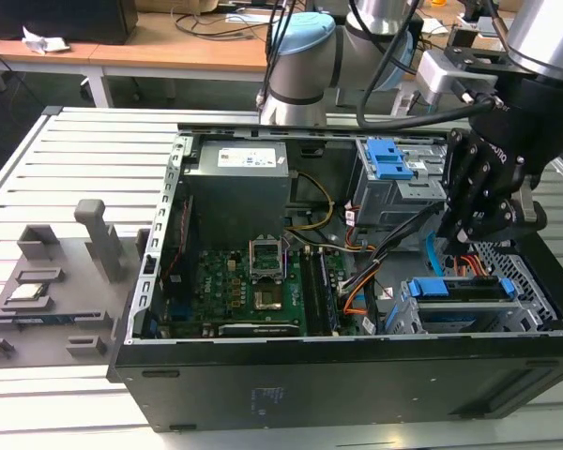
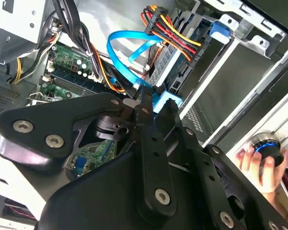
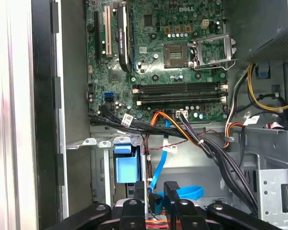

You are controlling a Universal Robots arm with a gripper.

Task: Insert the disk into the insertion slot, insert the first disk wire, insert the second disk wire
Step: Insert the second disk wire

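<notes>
Looking at the exterior view, one open computer case (image 1: 310,384) is seen on a slatted grey surface (image 1: 66,141). One disk (image 1: 455,289) in its blue frame is already set inside the low grey insertion slot (image 1: 530,281), at the exterior view's right end of the case. One black pincer (image 1: 479,230) is held just above it.

Two disk wires are counted. The first disk wire (image 2: 170,36), a bunch of orange, red and black strands, is seen in the second wrist view running to a dark plug by the disk. The second disk wire (image 2: 117,48), flat and light blue, is bent in one loop.

In both wrist views the pincer (image 2: 156,99) is narrow, and the end of the blue wire (image 3: 158,167) is pinched between its two fingers (image 3: 139,191).

One green circuit board (image 1: 253,281) is laid flat in the case. One hand (image 2: 257,167) is seen on a round knob outside the case.
</notes>
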